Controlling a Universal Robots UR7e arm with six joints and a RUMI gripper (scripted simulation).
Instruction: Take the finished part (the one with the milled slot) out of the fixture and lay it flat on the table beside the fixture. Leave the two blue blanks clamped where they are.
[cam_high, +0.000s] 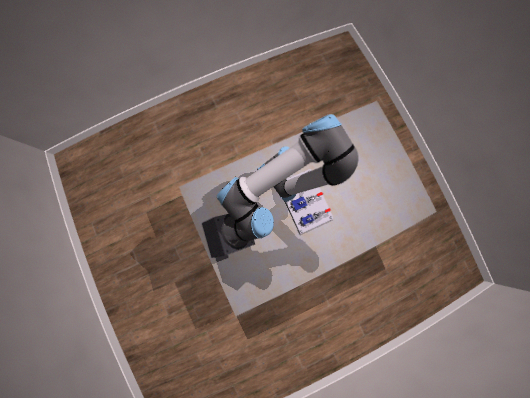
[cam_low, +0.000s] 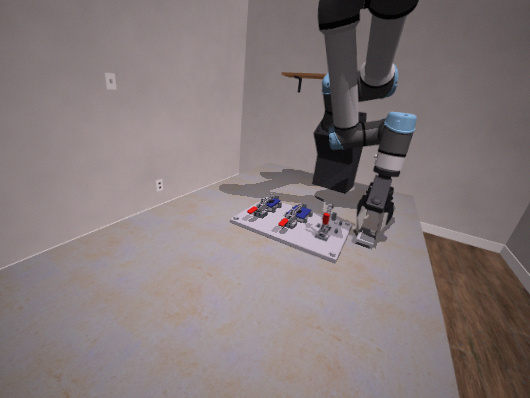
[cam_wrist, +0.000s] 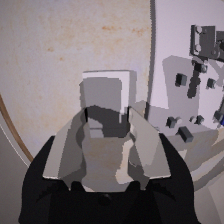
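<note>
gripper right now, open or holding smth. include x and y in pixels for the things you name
The tool (cam_low: 369, 235) (cam_wrist: 107, 108) is closed on the finished part (cam_low: 366, 240) (cam_wrist: 106, 80), its fingers on either side.
</note>
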